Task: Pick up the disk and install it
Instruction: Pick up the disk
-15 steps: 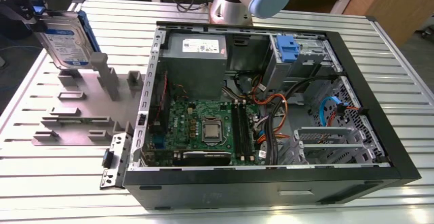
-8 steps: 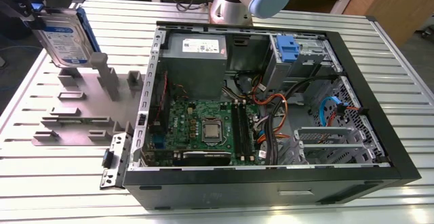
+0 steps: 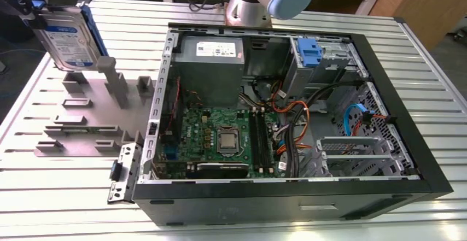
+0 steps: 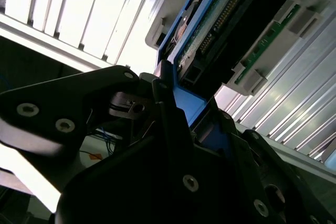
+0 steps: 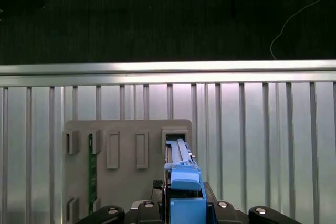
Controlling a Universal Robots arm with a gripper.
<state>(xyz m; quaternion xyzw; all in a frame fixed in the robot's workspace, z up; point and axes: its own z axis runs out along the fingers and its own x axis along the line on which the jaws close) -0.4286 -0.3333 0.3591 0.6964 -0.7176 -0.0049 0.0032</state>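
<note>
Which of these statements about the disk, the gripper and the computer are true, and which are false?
1. The gripper grips the disk by its blue frame. True.
2. The disk is already inside the computer case. False: it is outside the case, on the exterior view's left, over the grey rack.
3. The computer case is open, so the green board inside can be seen. True.
4. The disk lies flat on the table. False: it stands on edge in the gripper, with its label facing the exterior view.
</note>
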